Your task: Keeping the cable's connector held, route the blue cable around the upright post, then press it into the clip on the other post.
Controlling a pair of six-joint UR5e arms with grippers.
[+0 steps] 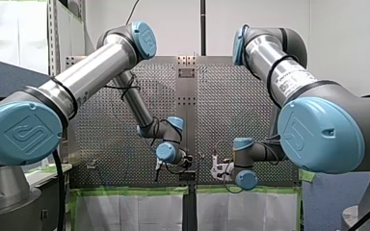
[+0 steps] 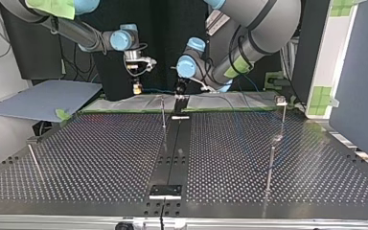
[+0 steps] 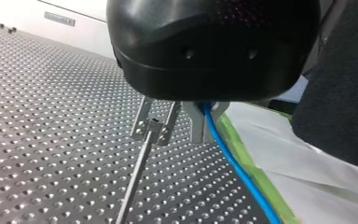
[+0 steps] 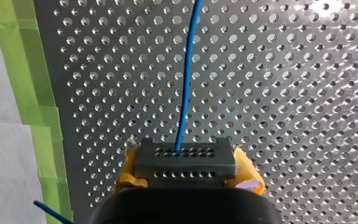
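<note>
Here my left end effector (image 3: 207, 119) is pinched on the blue cable (image 3: 235, 163) just beside the clip (image 3: 152, 127) that tops the post (image 3: 133, 182), and the cable trails away from the clip over the table (image 3: 51, 140). My right end effector (image 4: 187, 170) clamps the connector (image 4: 185, 161), well apart from the clip. Best, I judge, to hold the line taut, bring it over the clip's slot, then press in squarely without tugging the connector
</note>
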